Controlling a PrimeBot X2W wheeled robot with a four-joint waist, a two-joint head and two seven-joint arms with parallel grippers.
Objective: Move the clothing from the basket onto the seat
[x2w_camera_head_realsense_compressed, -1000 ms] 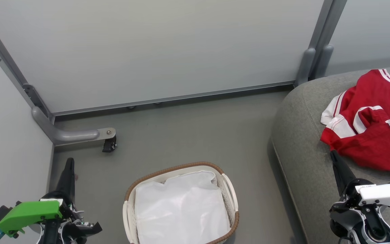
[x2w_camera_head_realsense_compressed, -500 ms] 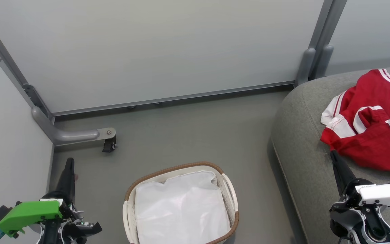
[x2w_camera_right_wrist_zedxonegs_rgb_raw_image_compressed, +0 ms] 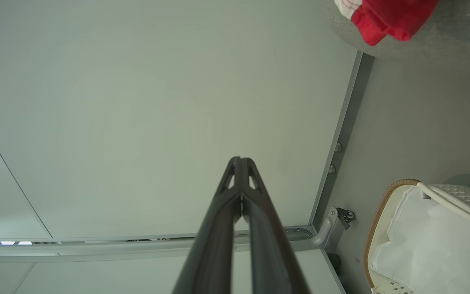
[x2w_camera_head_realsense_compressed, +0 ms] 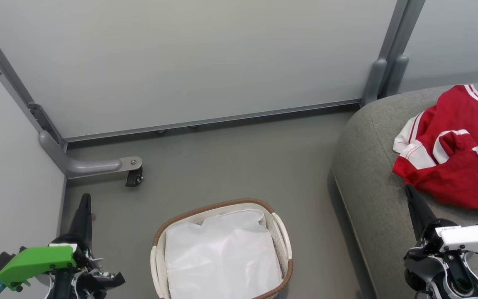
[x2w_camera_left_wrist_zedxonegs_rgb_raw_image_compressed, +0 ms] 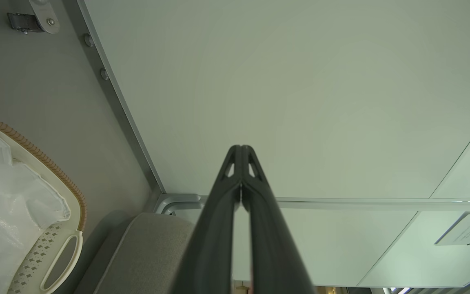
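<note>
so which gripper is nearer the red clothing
The right gripper, its tip by the clothing on the seat; the left gripper is beyond the basket.

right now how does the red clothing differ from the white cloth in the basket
The clothing is red with white stripes; the liner is plain white. The clothing lies bunched on the grey seat; the liner sits inside the basket on the floor. Both are soft, wrinkled fabric.

L gripper [x2w_camera_head_realsense_compressed: 84, 207] low at left, jaws pressed together, tips fwd; green wrist cover [x2w_camera_head_realsense_compressed: 35, 261] behind. R gripper [x2w_camera_head_realsense_compressed: 412, 198] low at right, jaws likewise together; white wrist cover [x2w_camera_head_realsense_compressed: 469, 238] behind.
</note>
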